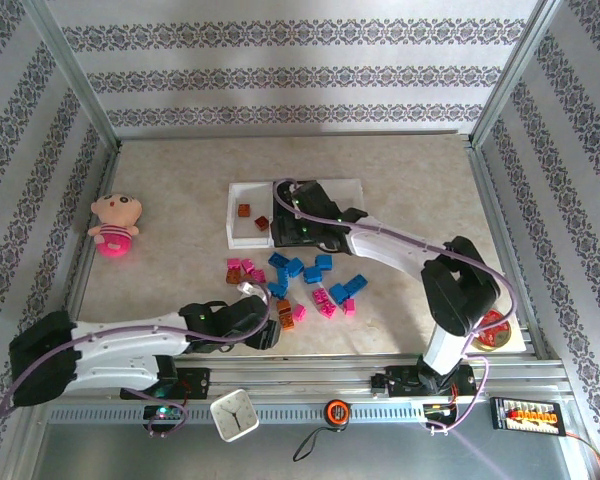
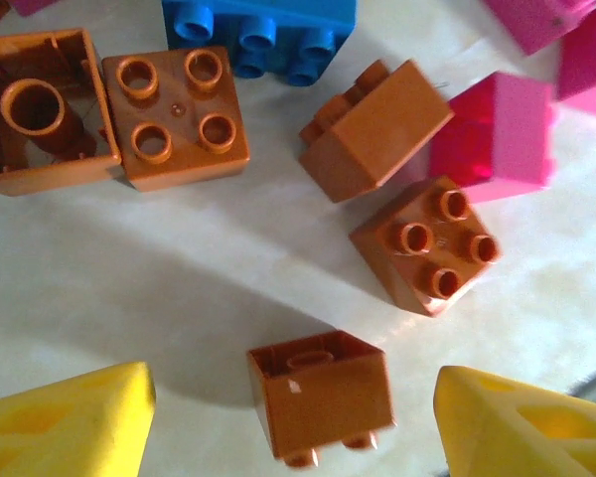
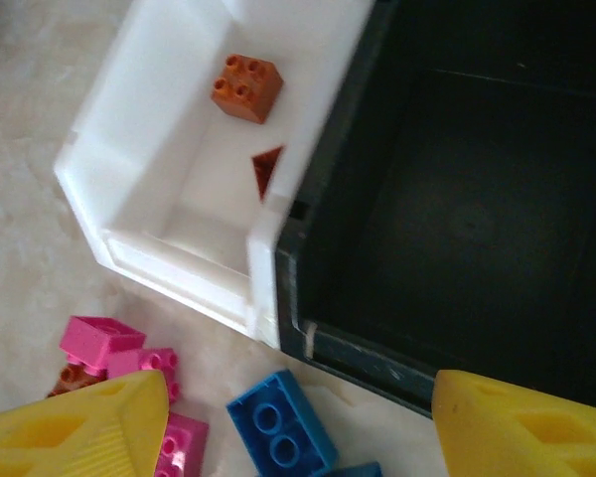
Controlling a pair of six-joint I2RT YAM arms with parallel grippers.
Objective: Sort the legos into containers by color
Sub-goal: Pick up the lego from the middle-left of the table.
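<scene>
Progress early: two bricks are lying in the white tray above centre, remaining legos are sitting loose mid-frame, left gripper and right gripper are both hovering spread, empty.

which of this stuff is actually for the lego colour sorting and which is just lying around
For the job:
orange-brown bricks
blue bricks
pink bricks
left white tray
black tray
right white tray

Just lying about:
pink plush doll
white clock
tape measure
</scene>
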